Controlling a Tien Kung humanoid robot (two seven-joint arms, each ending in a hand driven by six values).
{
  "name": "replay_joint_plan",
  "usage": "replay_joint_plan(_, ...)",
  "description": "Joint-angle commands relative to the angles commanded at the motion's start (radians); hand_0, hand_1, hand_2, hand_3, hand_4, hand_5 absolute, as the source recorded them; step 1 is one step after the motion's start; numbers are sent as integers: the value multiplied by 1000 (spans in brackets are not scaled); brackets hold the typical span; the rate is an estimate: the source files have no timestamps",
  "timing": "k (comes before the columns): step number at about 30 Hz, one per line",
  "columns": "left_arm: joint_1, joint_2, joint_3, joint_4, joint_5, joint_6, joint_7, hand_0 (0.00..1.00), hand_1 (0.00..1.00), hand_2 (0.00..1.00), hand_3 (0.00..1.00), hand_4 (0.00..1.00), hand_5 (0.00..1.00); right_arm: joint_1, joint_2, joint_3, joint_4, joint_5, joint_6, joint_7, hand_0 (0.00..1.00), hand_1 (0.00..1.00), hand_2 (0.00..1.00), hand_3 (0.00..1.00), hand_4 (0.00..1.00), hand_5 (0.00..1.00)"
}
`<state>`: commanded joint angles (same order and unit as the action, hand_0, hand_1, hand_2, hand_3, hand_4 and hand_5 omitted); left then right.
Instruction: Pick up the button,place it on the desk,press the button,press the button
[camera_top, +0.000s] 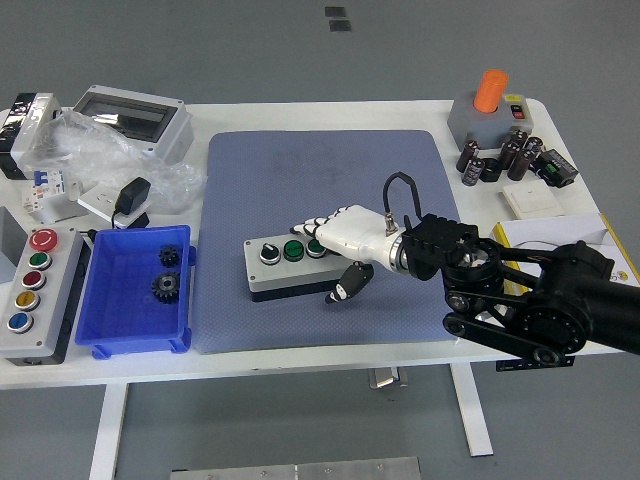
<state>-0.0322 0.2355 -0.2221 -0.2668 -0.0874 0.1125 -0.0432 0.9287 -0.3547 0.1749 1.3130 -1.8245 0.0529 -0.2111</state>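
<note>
A grey button box (288, 268) with a black base lies on the blue mat (325, 235). It carries a black selector knob at the left, a green button (292, 250) in the middle and a third button under my fingers. My right hand (335, 245) is white, comes in from the right, and rests its spread fingertips on the box's right end. Its thumb hangs down beside the box's right side. It grasps nothing. The left arm is out of view.
A blue bin (135, 290) with two gears sits left of the mat. A grey multi-button panel (32, 293) lies at the far left. Plastic bags and a grey enclosure (130, 118) are at the back left. An orange-capped box (488, 108), capacitors (495, 160) and a booklet (560, 240) are at the right.
</note>
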Motion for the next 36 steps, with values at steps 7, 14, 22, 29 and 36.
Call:
replay_joint_plan(7, 2, 0, 1, 0, -4, 1, -4, 665, 676, 597, 569, 478, 98, -11, -15, 2, 18, 14, 10, -9, 849, 788, 989, 998, 998, 371)
replay_joint_plan(14, 2, -1, 4, 0, -8, 3, -9, 665, 676, 597, 568, 477, 93, -25, -31, 34, 48, 33, -4, -5, 820, 755, 983, 998, 998, 387)
replay_joint_plan(22, 8, -4, 10, 1, -18, 4, -13, 666, 677, 598, 569, 473, 87, -93, -127, 180, 189, 89, -20, -30, 802, 743, 980, 998, 998, 420)
replay_joint_plan(29, 12, -6, 9, 1, -17, 6, -8, 666, 677, 598, 569, 473, 88, -116, -245, 334, 386, -21, 66, -170, 800, 751, 986, 998, 998, 460)
replay_joint_plan(36, 13, -5, 7, 0, -13, 5, -4, 666, 677, 598, 569, 472, 89, -87, -303, 403, 466, 44, 247, -341, 730, 714, 764, 998, 846, 382)
